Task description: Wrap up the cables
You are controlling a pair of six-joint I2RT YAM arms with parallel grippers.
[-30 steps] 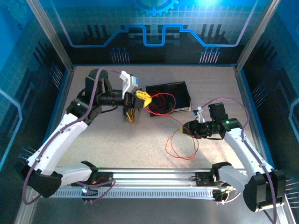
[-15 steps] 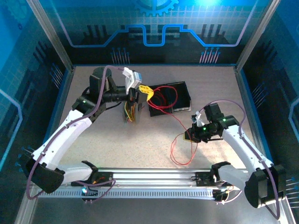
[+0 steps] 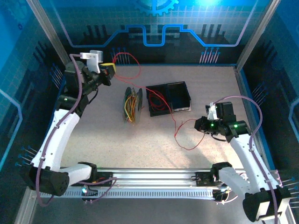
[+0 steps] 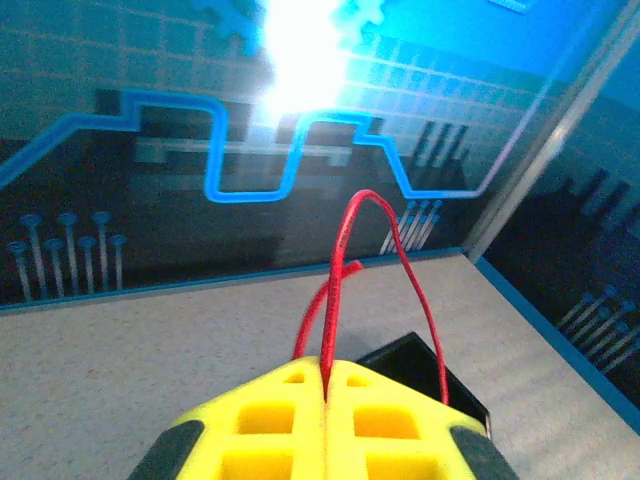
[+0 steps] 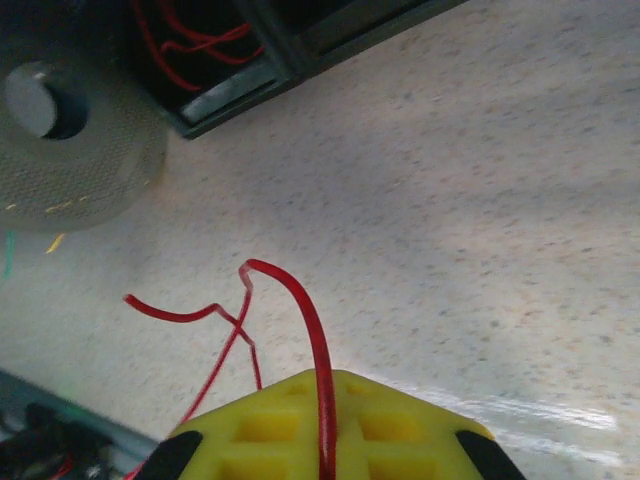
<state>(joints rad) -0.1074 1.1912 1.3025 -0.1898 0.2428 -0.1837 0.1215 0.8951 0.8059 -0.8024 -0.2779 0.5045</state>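
1. While it's pinched at two spots, the red cable [image 4: 336,290] is strung from the far-L corner of the table [image 3: 117,140] to the near-R side. It seems to run via the black tray [image 3: 182,100] mid-way, where more red strands lie.
2. Long axis: diagonal, far-L to near-R. Not taut: a small loop arches just past the L pinch, and a loose loop sags onto the table beside the R pinch.
3. L gripper [image 3: 110,70]: raised at far-L, yellow fingers pressed together w/ the cable nipped in the seam; the strand rises fwd out of the tips.
4. R gripper [image 3: 201,126]: R of the tray, fingers likewise clamped on the cable, which curls out fwd and off to one side.
5. Spool [image 3: 132,105]: stands on edge just L of the tray w/ orange/yellow strands on it, apart from both grippers. Can't tell if the red cable touches it.
6. Step, my read: cable lifted & drawn out, winding not yet begun.
7. Next move prob needs one end brought to the spool, the other kept lightly tensioned. The slack and the tray strands look likely to snag.
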